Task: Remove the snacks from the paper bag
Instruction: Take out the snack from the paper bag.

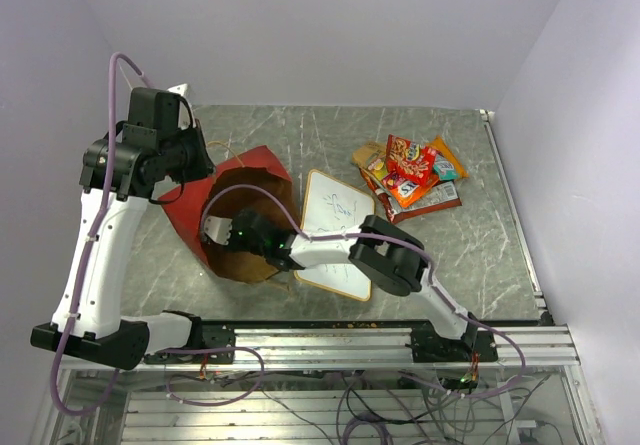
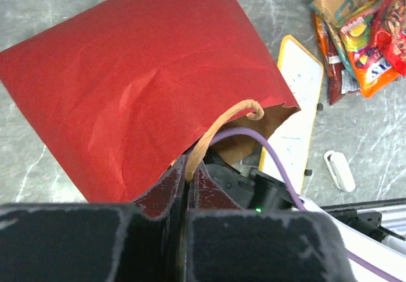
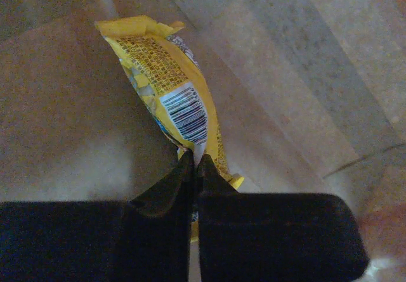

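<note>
The paper bag (image 1: 262, 168), red outside and brown inside, lies on its side with its mouth toward the arms. My left gripper (image 2: 187, 171) is shut on the bag's tan string handle (image 2: 219, 122) and holds it up at the mouth. The right arm reaches into the bag, so its gripper (image 1: 226, 235) is mostly hidden from above. In the right wrist view that gripper (image 3: 195, 161) is shut on the end of a yellow snack packet (image 3: 166, 82) lying on the bag's brown inner wall (image 3: 63, 111). Several other snacks (image 1: 412, 171) lie piled at the back right of the table.
A wood-framed small whiteboard (image 1: 335, 227) lies flat between the bag and the snack pile, partly under the right arm. A white eraser block (image 2: 338, 170) sits near its front corner. The aluminium rail (image 1: 330, 340) borders the table's near edge.
</note>
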`<state>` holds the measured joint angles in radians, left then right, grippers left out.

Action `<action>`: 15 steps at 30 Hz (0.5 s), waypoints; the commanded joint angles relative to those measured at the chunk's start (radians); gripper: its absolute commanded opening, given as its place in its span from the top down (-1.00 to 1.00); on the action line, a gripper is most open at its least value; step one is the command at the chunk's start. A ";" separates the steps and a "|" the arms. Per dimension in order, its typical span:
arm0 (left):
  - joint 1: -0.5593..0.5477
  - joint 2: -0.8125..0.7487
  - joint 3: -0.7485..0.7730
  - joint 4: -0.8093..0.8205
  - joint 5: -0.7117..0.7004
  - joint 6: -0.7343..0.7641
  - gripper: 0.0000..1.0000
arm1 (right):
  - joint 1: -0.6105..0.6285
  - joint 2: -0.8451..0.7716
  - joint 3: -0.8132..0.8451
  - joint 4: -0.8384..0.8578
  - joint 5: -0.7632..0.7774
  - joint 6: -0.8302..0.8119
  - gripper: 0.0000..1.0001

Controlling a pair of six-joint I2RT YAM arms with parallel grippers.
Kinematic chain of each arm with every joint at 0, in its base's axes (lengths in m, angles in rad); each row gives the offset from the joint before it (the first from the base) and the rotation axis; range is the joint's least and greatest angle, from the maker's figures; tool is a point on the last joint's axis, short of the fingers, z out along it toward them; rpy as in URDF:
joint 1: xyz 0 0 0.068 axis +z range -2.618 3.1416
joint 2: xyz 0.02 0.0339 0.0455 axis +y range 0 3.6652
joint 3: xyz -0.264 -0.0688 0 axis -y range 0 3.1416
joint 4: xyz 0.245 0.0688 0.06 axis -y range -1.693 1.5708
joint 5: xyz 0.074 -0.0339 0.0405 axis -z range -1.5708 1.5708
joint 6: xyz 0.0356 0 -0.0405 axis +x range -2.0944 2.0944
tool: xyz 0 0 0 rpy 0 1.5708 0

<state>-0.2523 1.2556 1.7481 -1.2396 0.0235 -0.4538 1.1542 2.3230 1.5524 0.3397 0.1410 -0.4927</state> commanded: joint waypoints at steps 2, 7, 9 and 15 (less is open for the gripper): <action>-0.008 0.001 0.056 -0.016 -0.083 -0.026 0.86 | 0.001 -0.160 -0.089 -0.007 -0.028 0.016 1.00; -0.008 0.007 0.062 -0.007 -0.091 -0.055 0.86 | 0.001 -0.263 -0.165 -0.021 -0.049 0.045 1.00; -0.008 0.015 0.077 -0.009 -0.099 -0.063 0.86 | 0.001 -0.294 -0.183 -0.029 -0.055 0.055 1.00; -0.007 0.068 0.130 -0.013 -0.140 -0.087 0.86 | -0.004 -0.433 -0.208 -0.047 -0.064 0.034 1.00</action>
<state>-0.2523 1.2911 1.8282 -1.2583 -0.0654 -0.5110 1.1538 1.9743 1.3506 0.2932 0.0895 -0.4534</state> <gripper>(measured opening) 0.081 0.017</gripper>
